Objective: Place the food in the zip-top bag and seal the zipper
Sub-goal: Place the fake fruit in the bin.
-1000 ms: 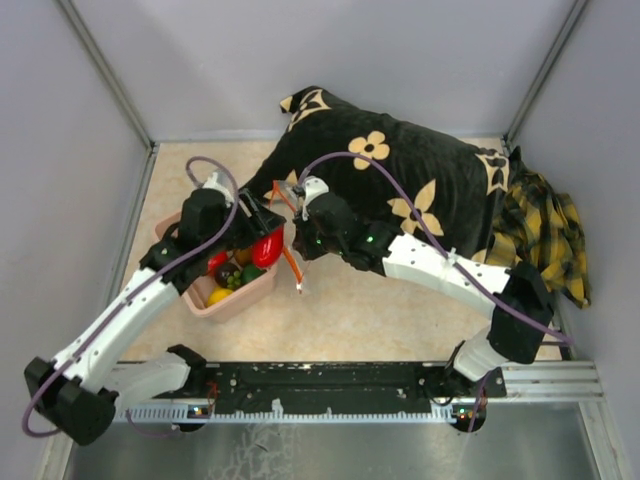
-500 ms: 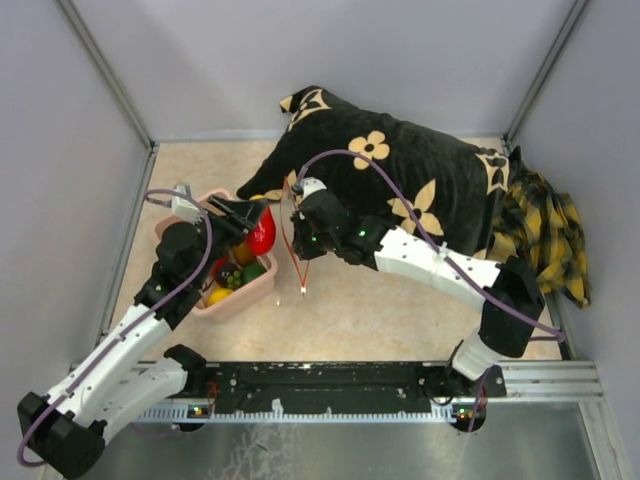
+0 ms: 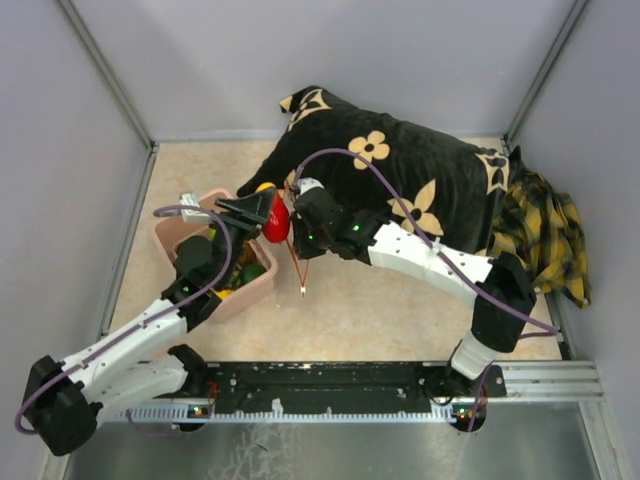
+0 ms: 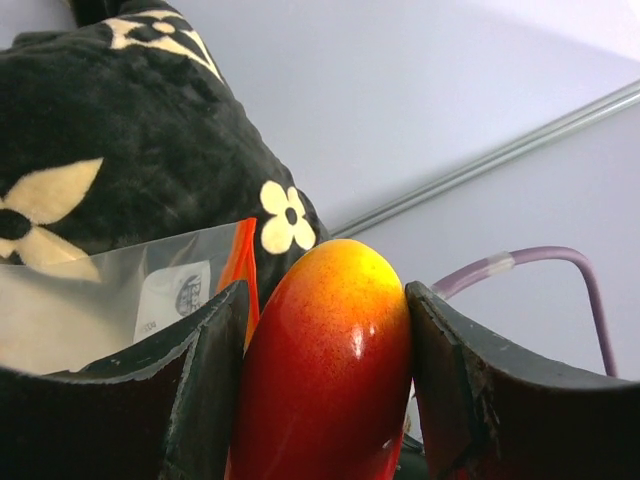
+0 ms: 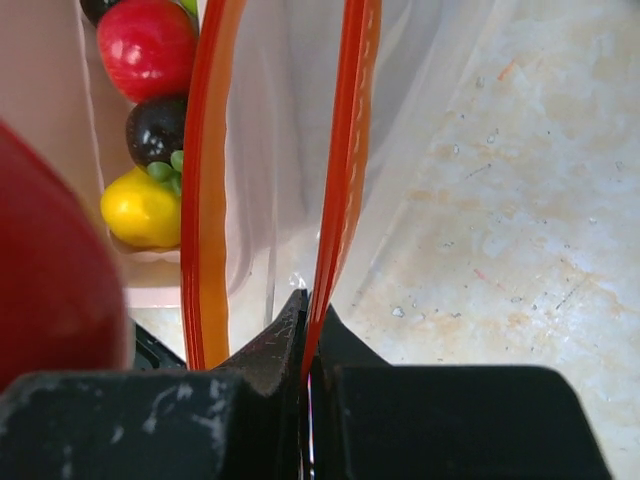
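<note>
My left gripper [image 3: 262, 212] is shut on a glossy red-and-yellow toy mango [image 3: 275, 224] [image 4: 330, 370] and holds it in the air beside the bag's mouth. My right gripper [image 3: 298, 218] [image 5: 312, 305] is shut on one red-orange zipper strip [image 5: 340, 180] of the clear zip-top bag [image 5: 420, 90], which hangs open from it. The other zipper strip [image 5: 205, 180] hangs apart to the left. The bag's label [image 4: 175, 292] shows behind the mango. More toy food lies in the pink tub [image 3: 170, 228]: a red piece [image 5: 148, 45], a dark purple one [image 5: 155, 128] and a yellow one [image 5: 142, 205].
A black pillow with cream flowers [image 3: 400, 175] lies at the back, close behind both grippers. A yellow-and-black plaid cloth [image 3: 545, 230] lies at the right. Grey walls enclose the beige table [image 3: 380, 320].
My left gripper has lifted the mango higher beside the bag's mouth. My right gripper has kept its hold on the zipper strip.
</note>
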`<state>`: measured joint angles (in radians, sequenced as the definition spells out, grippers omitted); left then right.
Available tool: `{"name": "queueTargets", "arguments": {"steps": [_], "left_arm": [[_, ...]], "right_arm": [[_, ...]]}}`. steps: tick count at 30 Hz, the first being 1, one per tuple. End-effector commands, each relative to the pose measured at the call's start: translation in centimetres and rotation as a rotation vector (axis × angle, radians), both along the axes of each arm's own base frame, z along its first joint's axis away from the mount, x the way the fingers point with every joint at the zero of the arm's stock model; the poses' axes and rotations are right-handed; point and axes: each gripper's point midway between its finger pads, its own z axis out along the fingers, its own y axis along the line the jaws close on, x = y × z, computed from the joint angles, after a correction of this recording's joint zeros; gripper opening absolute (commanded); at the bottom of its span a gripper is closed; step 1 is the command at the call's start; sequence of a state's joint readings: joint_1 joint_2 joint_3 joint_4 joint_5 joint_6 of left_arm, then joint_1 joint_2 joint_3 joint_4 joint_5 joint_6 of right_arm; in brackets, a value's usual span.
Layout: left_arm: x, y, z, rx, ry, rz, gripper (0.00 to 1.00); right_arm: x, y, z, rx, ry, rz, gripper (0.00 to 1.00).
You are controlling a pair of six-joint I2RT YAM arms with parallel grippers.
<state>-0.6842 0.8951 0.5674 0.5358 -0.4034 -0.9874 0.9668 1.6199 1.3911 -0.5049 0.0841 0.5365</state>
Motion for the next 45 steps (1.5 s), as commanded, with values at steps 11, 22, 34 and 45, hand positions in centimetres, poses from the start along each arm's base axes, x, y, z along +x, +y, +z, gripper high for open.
{"name": "queueTargets", "arguments": {"steps": [11, 22, 34, 45], "left_arm": [[1.0, -0.2, -1.2, 0.113, -0.041, 0.233, 0.08], [1.1, 0.2, -2.9, 0.257, -0.024, 0.339, 0.09], [-1.6, 7.9, -6.0, 0.698, 0.333, 0.411, 0.14], [-1.1, 12.5, -15.6, 0.796, 0.67, 0.279, 0.2]], "right_arm": [[0.4, 1.0, 3.5, 0.084, -0.058, -0.008, 0.0], [0.4, 0.7, 4.2, 0.094, -0.086, -0.007, 0.0], [1.4, -2.5, 2.9, -0.058, -0.17, -0.041, 0.0], [2.2, -4.1, 2.7, -0.15, -0.245, -0.036, 0.0]]}}
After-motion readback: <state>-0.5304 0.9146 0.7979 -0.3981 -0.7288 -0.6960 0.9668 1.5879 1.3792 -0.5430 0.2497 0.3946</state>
